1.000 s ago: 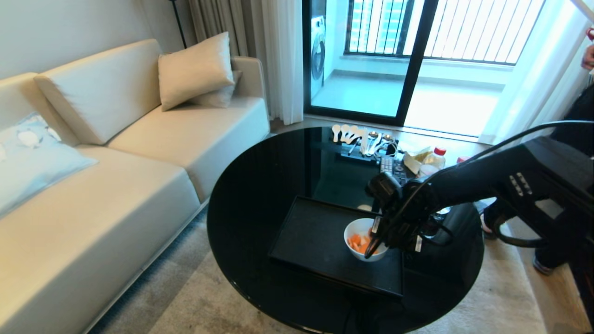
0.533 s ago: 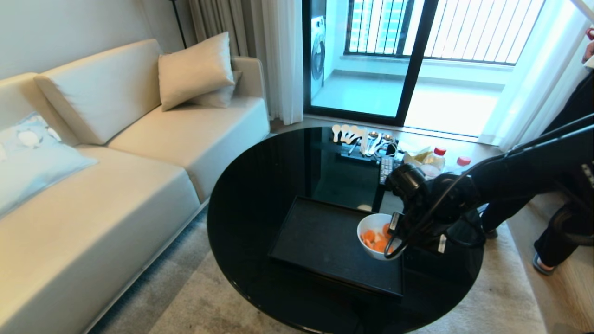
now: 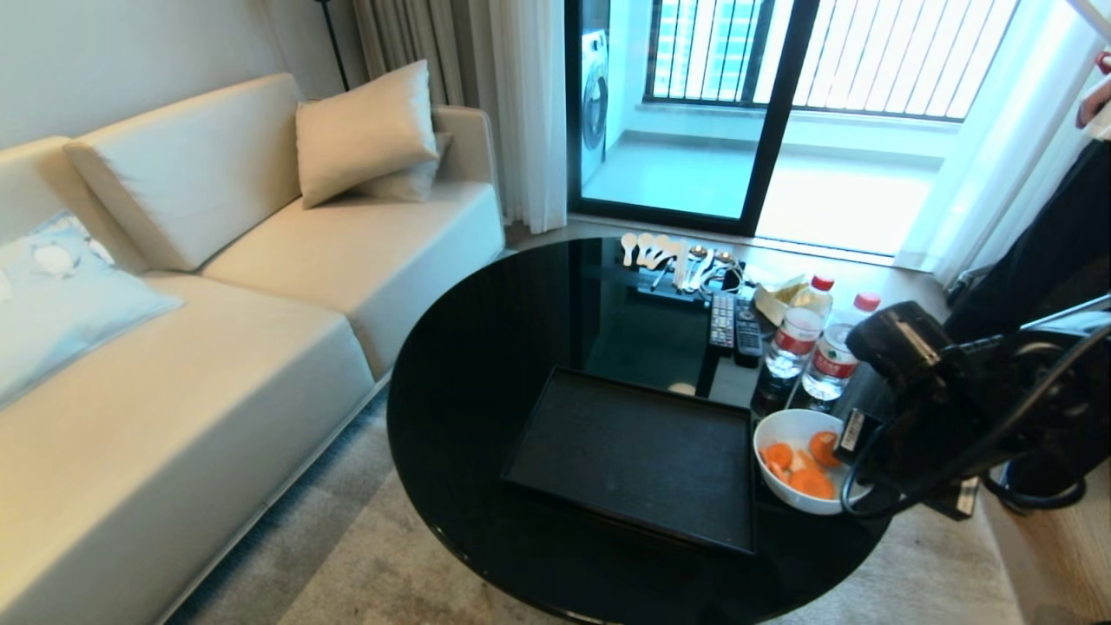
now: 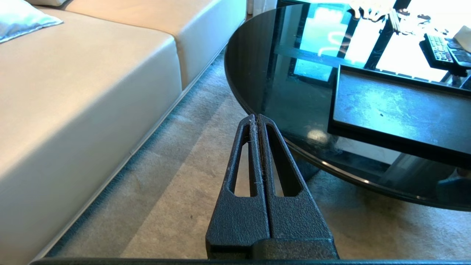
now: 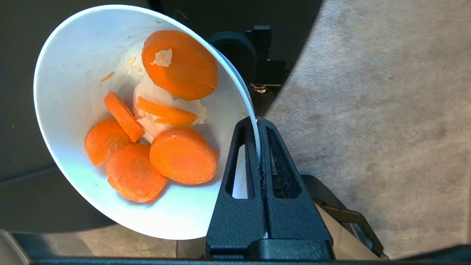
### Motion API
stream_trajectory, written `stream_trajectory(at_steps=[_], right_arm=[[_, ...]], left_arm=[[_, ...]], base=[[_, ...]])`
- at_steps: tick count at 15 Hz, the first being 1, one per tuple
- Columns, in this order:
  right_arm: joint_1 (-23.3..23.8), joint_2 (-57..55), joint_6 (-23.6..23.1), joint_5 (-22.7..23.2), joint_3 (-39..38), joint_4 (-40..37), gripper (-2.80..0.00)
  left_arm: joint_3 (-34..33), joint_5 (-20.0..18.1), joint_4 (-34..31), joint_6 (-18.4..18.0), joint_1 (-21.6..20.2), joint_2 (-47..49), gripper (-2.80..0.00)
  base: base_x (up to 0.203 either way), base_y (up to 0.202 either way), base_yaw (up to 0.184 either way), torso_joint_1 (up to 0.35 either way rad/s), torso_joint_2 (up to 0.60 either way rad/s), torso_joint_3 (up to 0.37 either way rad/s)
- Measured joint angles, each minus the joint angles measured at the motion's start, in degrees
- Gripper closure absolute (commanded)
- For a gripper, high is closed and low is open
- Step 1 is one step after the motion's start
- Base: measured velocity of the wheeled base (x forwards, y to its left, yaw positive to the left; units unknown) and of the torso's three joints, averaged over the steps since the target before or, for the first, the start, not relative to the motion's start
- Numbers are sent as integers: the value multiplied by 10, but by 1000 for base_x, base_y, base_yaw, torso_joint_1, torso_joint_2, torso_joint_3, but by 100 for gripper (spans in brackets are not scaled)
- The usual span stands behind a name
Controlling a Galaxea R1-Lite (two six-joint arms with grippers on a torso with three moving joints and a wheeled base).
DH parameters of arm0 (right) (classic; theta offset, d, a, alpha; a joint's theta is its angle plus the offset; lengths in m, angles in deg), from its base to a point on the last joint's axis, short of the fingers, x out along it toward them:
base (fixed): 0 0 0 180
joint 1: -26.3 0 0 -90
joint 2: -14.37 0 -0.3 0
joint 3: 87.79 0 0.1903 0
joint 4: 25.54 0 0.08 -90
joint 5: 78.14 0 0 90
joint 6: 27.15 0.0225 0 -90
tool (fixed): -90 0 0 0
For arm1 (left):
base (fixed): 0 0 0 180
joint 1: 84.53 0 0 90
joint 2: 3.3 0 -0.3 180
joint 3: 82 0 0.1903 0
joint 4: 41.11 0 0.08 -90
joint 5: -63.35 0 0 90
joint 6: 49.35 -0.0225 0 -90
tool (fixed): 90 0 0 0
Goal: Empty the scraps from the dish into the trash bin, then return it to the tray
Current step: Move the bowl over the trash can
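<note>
The right hand [image 5: 257, 121] is matte black textured plastic, its two tapered fingers each pierced by a long slot. The left hand [image 4: 256, 118] has the same build. A bulky black right arm [image 3: 963, 399] carries looping black cables and a small white label.

Right gripper [image 3: 855, 473] fingertips hidden behind own wrist housing in head view. Dish [image 3: 794, 460] right rim covered by that arm. Person [image 3: 1055, 252] at far right cut off by edge — only dark clothing and a hand show. Spoons [image 3: 664, 252] at table's far edge — too small to count.
</note>
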Motion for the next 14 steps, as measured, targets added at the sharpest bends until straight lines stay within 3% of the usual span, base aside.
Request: stream_trajectory(at_steps=[7, 14], right_arm=[[16, 182, 0, 0, -193, 10, 0], [16, 268, 34, 9, -264, 19, 0]], left_arm=[[0, 0, 0, 0, 0, 0, 0], [0, 0, 0, 0, 0, 0, 0]], base=[[0, 0, 0, 0, 0, 0], [0, 0, 0, 0, 0, 0]])
